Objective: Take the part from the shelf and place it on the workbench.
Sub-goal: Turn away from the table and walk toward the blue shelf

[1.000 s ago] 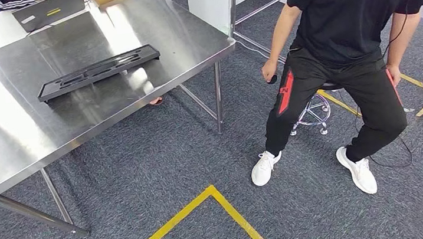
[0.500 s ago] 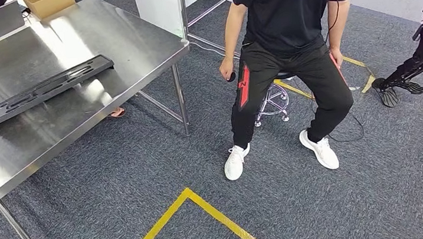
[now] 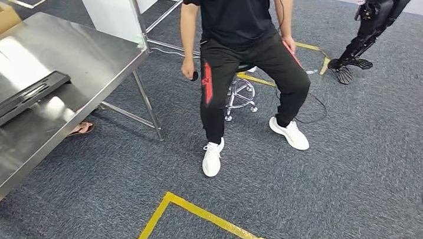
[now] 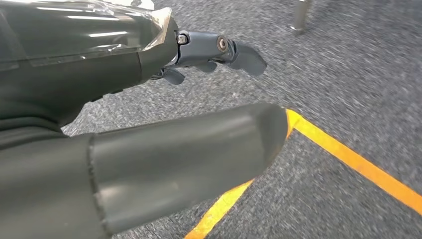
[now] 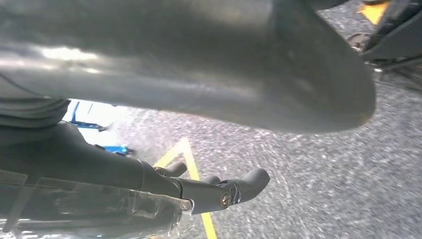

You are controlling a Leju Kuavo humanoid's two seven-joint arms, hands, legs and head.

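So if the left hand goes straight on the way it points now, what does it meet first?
Probably only the grey carpet. The left hand holds nothing and points down along the floor, past the yellow tape line. Depth is unclear in this blurred wrist view.

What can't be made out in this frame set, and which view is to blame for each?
- Shelf: head view shows just a metal post beside the white panel, cut by the top edge.
- Black tray on the workbench: cut off by the left edge.
- Left hand: its thick thumb hides the palm.
- Right hand: blurred, thumb covering much.
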